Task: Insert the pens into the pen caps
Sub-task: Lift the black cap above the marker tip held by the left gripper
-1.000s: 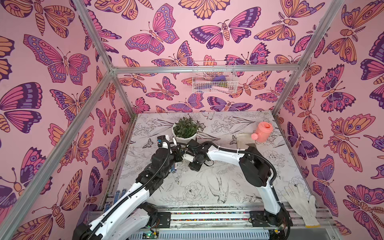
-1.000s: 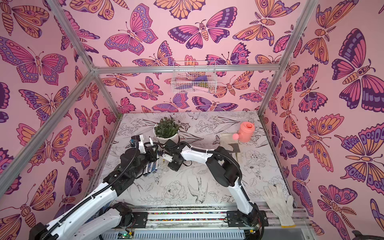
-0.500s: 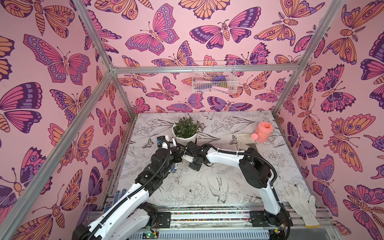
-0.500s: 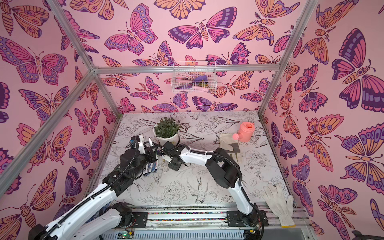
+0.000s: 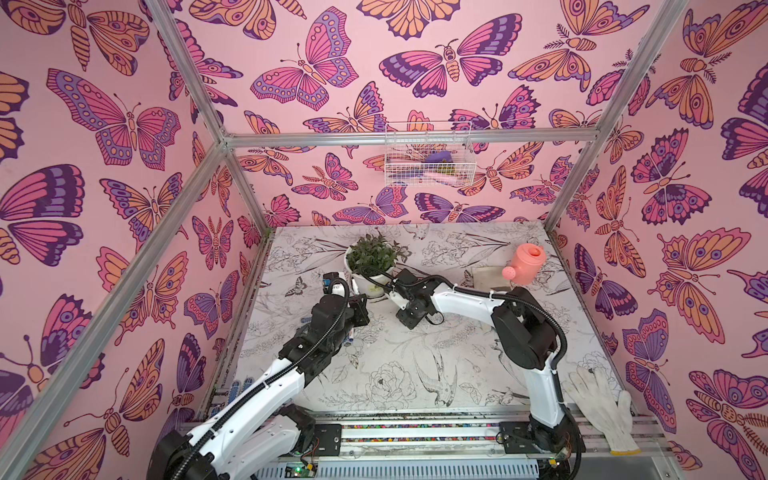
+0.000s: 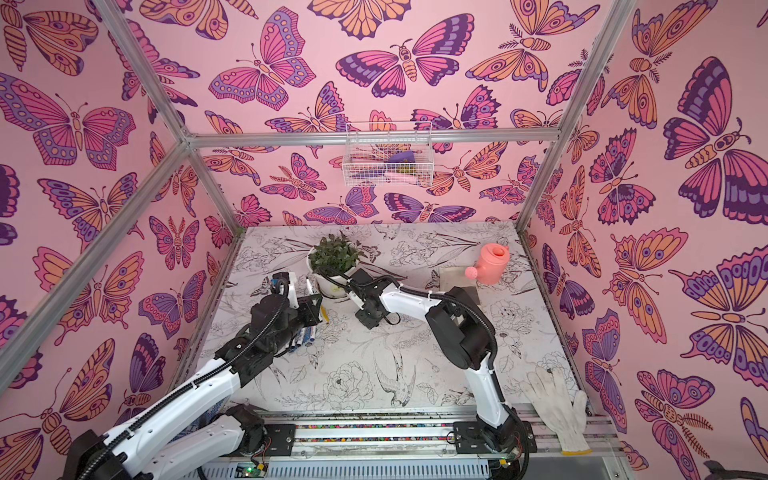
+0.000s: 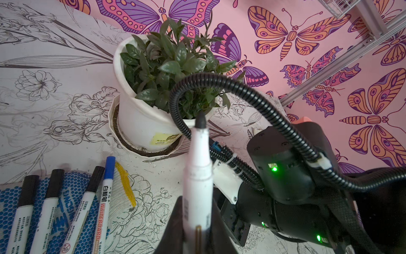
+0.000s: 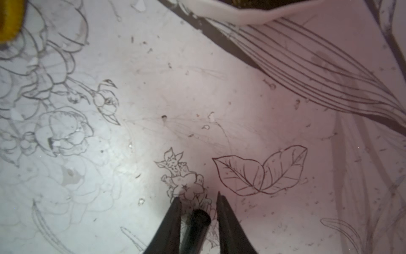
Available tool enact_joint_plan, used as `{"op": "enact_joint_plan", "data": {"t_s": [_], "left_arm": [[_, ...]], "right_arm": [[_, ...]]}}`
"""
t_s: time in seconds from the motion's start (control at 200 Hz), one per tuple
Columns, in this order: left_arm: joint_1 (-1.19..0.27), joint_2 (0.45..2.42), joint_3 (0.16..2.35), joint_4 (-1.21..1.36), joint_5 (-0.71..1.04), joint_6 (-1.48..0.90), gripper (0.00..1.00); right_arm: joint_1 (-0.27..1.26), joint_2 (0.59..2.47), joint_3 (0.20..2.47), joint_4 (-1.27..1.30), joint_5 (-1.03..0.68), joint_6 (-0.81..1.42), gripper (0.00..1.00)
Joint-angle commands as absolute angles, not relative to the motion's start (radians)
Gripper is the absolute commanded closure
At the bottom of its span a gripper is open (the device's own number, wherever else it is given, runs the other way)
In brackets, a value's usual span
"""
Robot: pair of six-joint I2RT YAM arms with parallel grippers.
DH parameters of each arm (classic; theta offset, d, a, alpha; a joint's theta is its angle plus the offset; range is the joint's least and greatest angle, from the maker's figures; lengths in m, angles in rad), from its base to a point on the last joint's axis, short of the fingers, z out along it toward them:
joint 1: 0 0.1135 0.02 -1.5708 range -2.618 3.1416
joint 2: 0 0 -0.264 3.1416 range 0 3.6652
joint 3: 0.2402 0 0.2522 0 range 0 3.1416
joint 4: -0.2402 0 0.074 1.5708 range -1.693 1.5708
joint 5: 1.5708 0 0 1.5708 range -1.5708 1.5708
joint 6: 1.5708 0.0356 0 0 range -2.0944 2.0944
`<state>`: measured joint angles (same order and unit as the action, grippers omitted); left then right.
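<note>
So, the left gripper point(image 7: 197, 202) is clamped on an uncapped pen point(image 7: 198, 167). The white barrel is pinched low down and the dark tip is left sticking out well past the jaws, aimed roughly at the potted plant point(image 7: 167, 72). The right gripper point(image 8: 198, 196) is set narrow, and a black cap point(image 8: 200, 220) is held between its jaws with one end aimed down at the table point(image 8: 131, 110). Whether that's the open end can't be made out, fwiw. In both top views the two grippers are seen apart, with a patch of bare tabletop between them. The left one is parked at the front-left of the plant's white pot point(image 6: 332, 286) and the right one just in front of it. The pen in the left jaws can be picked out there as a little white stick right beside the pot. Four capped pens point(image 7: 82, 209) are laid side by side on a blue-dotted cloth point(image 7: 8, 198) near the table's left edge, three topped with black and one with a blue cap point(image 7: 109, 167). A small yellow piece point(image 7: 125, 182) is lying just beside the blue-capped one. In a top view only the pens' ends are seen, poking out from beside the left arm point(image 6: 270, 332).
</note>
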<state>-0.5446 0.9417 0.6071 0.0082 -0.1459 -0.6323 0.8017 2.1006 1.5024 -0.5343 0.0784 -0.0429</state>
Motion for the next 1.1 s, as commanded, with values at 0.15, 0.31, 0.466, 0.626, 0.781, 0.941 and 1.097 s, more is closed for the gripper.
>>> {"op": "enact_joint_plan", "data": {"t_s": [0.15,0.31,0.466,0.626,0.781,0.941,1.097], "left_arm": [[-0.549,0.957,0.634,0.042,-0.132,-0.624,1.0],[-0.549,0.969,0.632,0.052,-0.127,-0.628,1.0],[-0.551,0.973,0.629,0.06,-0.124,-0.631,1.0],[-0.552,0.97,0.629,0.061,-0.121,-0.624,1.0],[-0.555,0.967,0.632,0.061,-0.111,-0.613,1.0],[-0.571,1.001,0.65,0.064,-0.041,-0.559,1.0],[-0.626,1.076,0.682,0.084,0.037,-0.495,1.0]], "right_arm": [[0.804,2.073,1.45,-0.598,0.109,0.014,0.63],[0.804,2.047,1.413,-0.587,0.128,0.017,0.63],[0.805,2.039,1.401,-0.59,0.134,0.014,0.64],[0.805,2.078,1.449,-0.616,0.118,0.014,0.69],[0.805,2.097,1.463,-0.633,0.1,0.014,0.86],[0.784,2.038,1.452,-0.605,0.066,0.047,0.96],[0.674,1.843,1.365,-0.477,-0.131,0.163,0.97]]}}
